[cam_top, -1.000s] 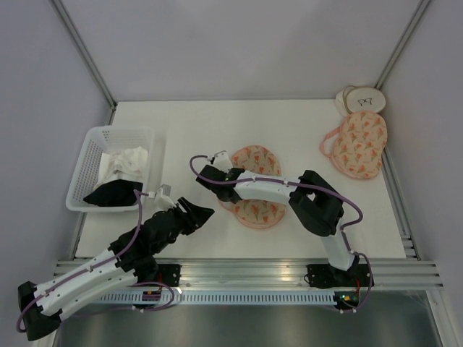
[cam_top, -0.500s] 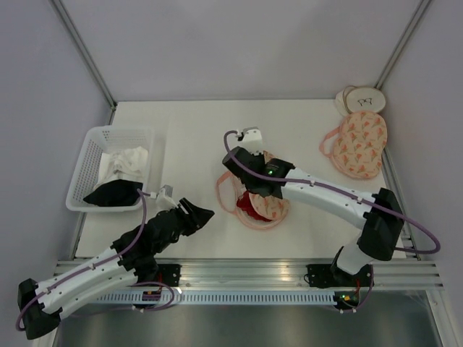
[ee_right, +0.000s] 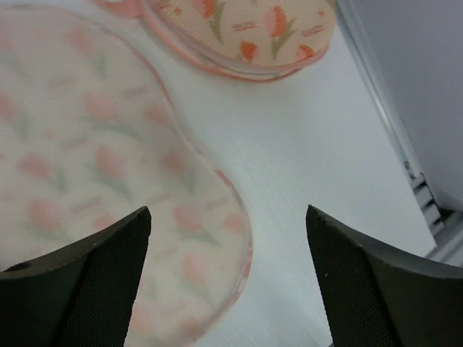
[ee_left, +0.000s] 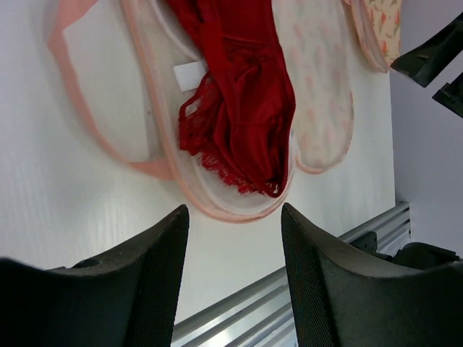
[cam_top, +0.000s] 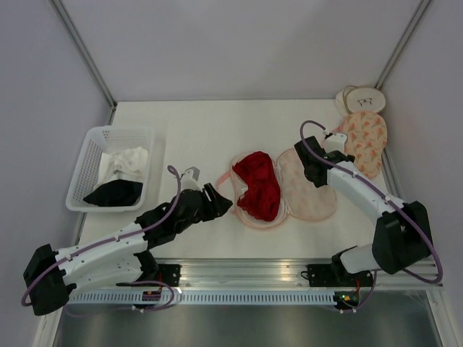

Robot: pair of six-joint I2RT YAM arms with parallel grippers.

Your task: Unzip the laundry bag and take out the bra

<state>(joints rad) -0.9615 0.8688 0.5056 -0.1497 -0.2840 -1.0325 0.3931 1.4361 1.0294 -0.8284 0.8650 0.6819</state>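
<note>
The laundry bag [cam_top: 309, 189] lies unzipped and spread flat mid-table, its printed lid [ee_right: 79, 181] folded out to the right. A red lace bra [cam_top: 258, 185] sits exposed in the left half [ee_left: 217, 206]; in the left wrist view the bra [ee_left: 239, 108] is just ahead of the fingers. My left gripper [cam_top: 226, 204] hovers open at the bag's near-left edge, nothing between its fingers [ee_left: 235, 278]. My right gripper [cam_top: 315, 173] stands open over the lid's far-right edge [ee_right: 228, 282], holding nothing.
A rounder pouch of the same print [cam_top: 362, 141] lies at the back right, also at the top of the right wrist view [ee_right: 246, 29], with white round pads [cam_top: 362, 100] behind it. A white basket [cam_top: 88, 153] with clothes stands at the left. The right table rail [ee_right: 427, 195] is close.
My right gripper swung the lid over to the right, laying the bag open and baring the bra, then opened and let go. My left arm moved forward toward the bag.
</note>
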